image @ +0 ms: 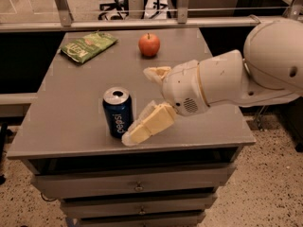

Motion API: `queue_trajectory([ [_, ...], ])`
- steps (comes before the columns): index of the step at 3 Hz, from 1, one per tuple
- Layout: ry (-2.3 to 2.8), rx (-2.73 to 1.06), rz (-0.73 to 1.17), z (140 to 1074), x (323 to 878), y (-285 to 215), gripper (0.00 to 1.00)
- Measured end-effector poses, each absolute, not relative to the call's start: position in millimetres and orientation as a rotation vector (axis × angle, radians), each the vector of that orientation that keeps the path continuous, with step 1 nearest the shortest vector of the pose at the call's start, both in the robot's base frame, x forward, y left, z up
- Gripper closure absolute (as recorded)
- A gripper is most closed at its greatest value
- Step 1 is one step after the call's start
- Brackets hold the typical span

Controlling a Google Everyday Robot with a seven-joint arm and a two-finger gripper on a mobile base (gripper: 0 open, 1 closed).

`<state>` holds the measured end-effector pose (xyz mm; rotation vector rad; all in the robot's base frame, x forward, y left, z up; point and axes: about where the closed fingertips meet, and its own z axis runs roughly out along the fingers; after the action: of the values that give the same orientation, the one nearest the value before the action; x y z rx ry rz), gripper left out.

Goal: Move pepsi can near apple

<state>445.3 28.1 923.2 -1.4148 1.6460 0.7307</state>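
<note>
The pepsi can [118, 112], dark blue with a silver top, stands upright near the front of the grey table [71, 122]. The red-orange apple [149, 44] sits at the back middle of the table, well behind the can. My gripper [137, 104] is open and empty, reaching in from the right just beside the can. Its near finger [147, 124] lies low at the can's right side and its far finger [156, 73] is behind and to the right of the can. The can is not between the fingers.
A flat green snack bag [88, 46] lies at the back left of the table. Drawers [137, 187] are below the table front. My white arm [246, 77] covers the table's right side. A railing runs behind the table.
</note>
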Motion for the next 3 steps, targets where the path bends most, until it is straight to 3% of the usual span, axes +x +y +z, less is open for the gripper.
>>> queue_trajectory([
  [3, 1.52, -1.301, 0.823, 880.3, 467.3, 72.2, 0.0],
])
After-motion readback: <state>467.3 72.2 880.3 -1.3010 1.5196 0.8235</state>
